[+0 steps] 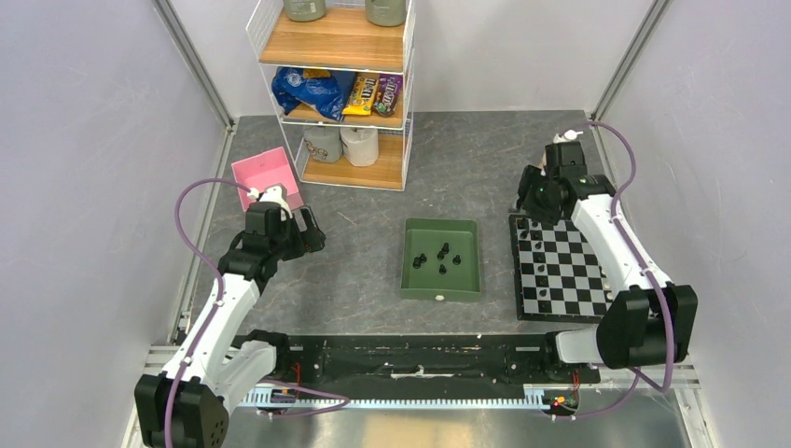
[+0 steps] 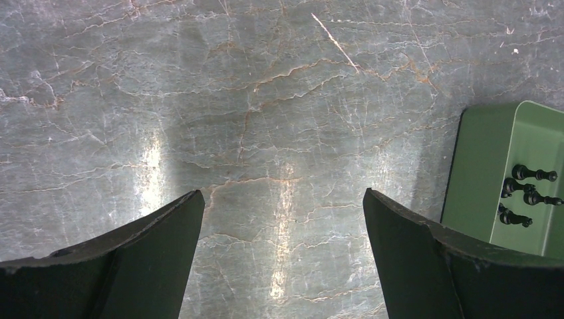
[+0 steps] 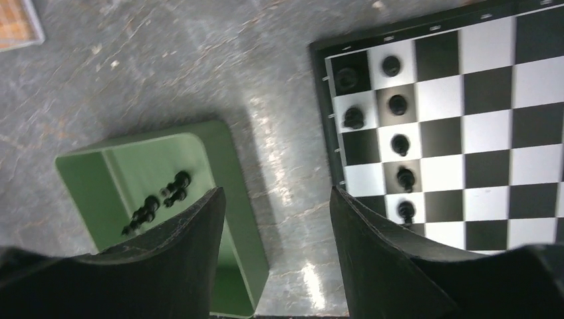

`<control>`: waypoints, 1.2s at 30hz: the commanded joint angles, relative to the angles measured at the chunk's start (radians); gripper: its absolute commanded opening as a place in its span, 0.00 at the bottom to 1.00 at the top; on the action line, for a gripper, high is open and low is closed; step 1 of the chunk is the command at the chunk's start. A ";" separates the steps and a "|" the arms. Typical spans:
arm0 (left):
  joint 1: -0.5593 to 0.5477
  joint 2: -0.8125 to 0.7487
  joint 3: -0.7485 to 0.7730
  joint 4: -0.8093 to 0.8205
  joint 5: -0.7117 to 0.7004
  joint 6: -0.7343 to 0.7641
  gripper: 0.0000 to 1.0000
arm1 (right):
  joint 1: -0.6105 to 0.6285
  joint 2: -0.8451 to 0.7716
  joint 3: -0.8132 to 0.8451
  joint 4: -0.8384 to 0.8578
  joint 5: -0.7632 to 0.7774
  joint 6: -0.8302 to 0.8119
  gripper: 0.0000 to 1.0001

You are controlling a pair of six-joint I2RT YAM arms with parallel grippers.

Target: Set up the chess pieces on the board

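While our right gripper (image 3: 276,199) hangs above the scene, its two fingers stand apart with only the grey tabletop (image 3: 166,60) showing between them, so we read it as open and empty. Ahead and to its right lies the chessboard (image 3: 489,86). Several black chess pieces (image 3: 400,144) stand on it, in the two columns of squares nearest the gripper, just inside the dark border. To the gripper's left sits the green tray (image 3: 233,166), with a few loose black pieces (image 3: 176,186) standing inside. Part of the tray is hidden behind the gripper's left finger.

Our left gripper (image 2: 282,196) hovers well apart from the chessboard, over bare tabletop. Its fingers are spread wide and hold nothing. To its right we see a corner of the same tray, where several loose black pieces stand upright.
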 commanded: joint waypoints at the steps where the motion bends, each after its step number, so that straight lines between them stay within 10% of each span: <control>1: -0.001 -0.004 0.038 0.030 0.025 -0.031 0.97 | 0.102 -0.046 0.004 0.007 -0.029 0.052 0.67; 22: -0.001 -0.004 0.035 0.033 0.021 -0.031 0.97 | 0.646 0.243 0.099 0.046 0.125 0.209 0.66; 31: -0.001 0.001 0.035 0.033 0.016 -0.029 0.97 | 0.718 0.214 0.163 -0.031 0.429 0.237 0.97; 36: -0.001 0.001 0.037 0.032 0.015 -0.029 0.97 | 0.718 0.120 0.090 0.048 0.499 0.267 0.97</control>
